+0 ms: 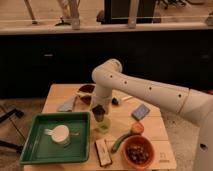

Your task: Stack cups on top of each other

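Observation:
The pale green cup (103, 125) stands upright on the wooden table (150, 125), just right of the green tray. My gripper (99, 113) hangs straight down at the end of the white arm (145, 90), directly above and slightly left of the green cup. It is shut on a dark grey cup (98, 111), which hangs just over the green cup's rim. I cannot tell whether the two cups touch.
A green tray (35, 150) at the front left holds a white mug (61, 135). A dark brown bowl (86, 91) stands behind the gripper. A blue packet (141, 111), an orange fruit (137, 128), a green vegetable (120, 141), a red bowl (138, 151) and a white bar (103, 151) lie to the right and front.

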Controlling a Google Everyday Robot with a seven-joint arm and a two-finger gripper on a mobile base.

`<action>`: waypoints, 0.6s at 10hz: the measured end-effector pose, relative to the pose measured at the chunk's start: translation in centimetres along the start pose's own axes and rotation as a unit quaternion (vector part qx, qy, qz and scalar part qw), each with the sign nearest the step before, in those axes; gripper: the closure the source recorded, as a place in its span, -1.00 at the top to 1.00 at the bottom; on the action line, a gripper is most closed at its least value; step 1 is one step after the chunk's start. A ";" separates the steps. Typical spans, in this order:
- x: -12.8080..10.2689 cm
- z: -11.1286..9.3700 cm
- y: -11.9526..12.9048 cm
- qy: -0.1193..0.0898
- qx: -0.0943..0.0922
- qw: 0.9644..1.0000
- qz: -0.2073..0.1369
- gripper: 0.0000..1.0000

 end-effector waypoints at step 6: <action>-0.4 1.1 1.5 -0.009 0.009 1.000 0.020 -1.00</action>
